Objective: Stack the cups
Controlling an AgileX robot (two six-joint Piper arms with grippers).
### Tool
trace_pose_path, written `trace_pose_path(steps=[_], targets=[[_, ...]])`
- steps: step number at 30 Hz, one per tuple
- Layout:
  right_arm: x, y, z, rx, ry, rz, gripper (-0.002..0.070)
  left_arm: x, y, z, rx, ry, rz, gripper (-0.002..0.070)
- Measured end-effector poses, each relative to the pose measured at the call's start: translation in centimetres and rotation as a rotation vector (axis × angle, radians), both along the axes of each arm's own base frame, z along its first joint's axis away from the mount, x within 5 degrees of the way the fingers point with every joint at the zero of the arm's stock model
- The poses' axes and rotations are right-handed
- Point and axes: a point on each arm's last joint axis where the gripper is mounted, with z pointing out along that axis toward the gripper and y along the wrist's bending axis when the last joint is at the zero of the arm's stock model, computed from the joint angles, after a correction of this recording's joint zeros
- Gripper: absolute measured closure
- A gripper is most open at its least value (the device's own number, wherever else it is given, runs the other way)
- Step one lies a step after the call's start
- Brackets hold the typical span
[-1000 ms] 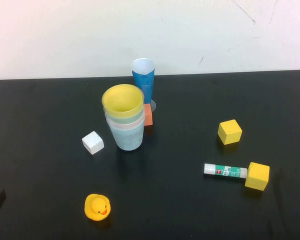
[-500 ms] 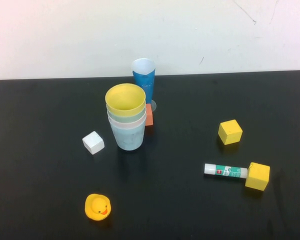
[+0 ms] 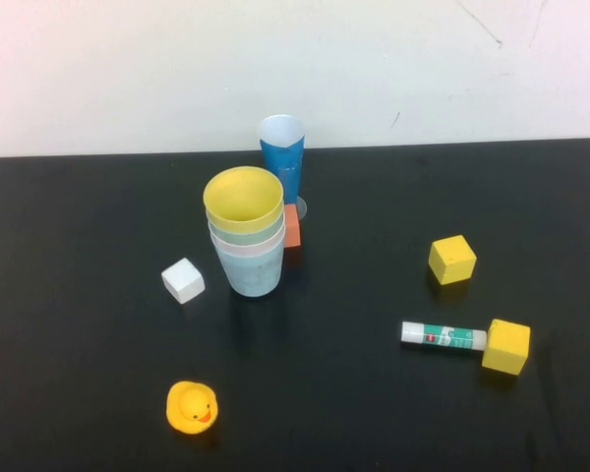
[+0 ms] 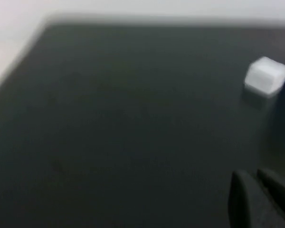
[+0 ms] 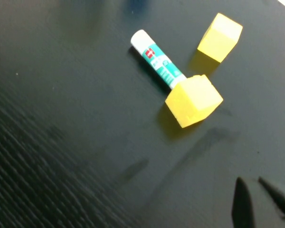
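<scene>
The four cups stand nested in one upright stack in the middle of the black table [image 3: 79, 344]. The yellow cup [image 3: 243, 197] is on top, then mint green [image 3: 246, 234], pink [image 3: 248, 247], and light blue [image 3: 252, 270] at the bottom. Neither gripper shows in the high view. My left gripper [image 4: 259, 183] appears in the left wrist view, empty, its fingers close together, over bare table short of the white cube [image 4: 266, 76]. My right gripper [image 5: 251, 183] is empty, fingers close together, high above the table, well short of the yellow cubes [image 5: 194, 100].
A tall dark-blue cup [image 3: 282, 157] and an orange block [image 3: 292, 226] stand right behind the stack. A white cube [image 3: 183, 280] and a rubber duck [image 3: 192, 406] lie at left. Two yellow cubes [image 3: 452, 259] [image 3: 506, 345] and a glue stick [image 3: 443, 336] lie at right.
The dark shape of my left arm at the lower left edge of the high view has drawn back out of sight. The yellow cup's rim has shifted slightly.
</scene>
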Motion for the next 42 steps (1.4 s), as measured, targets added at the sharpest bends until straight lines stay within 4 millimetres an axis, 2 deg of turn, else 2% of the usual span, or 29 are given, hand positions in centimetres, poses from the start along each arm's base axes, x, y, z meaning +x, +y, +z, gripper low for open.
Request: trace_pose_path(steps=[31, 34, 37, 42], targets=[[-0.1, -0.1, 0.1, 0.004, -0.012, -0.006, 0.0678, -0.1, -0.1, -0.1, 0.004, 0.018, -0.007, 0.0676], [-0.5, -1.0, 0.6, 0.021, -0.062, -0.060, 0.0678, -0.1, -0.1, -0.1, 0.003, 0.018, -0.007, 0.0676], [-1.4, -2.4, 0.2, 0.040, -0.116, -0.170, 0.0678, -0.1, -0.1, -0.1, 0.003, 0.019, -0.007, 0.0676], [-3.1, -4.3, -2.5, 0.068, -0.232, -0.381, 0.0678, -0.1, -0.1, -0.1, 0.003, 0.019, -0.007, 0.0676]])
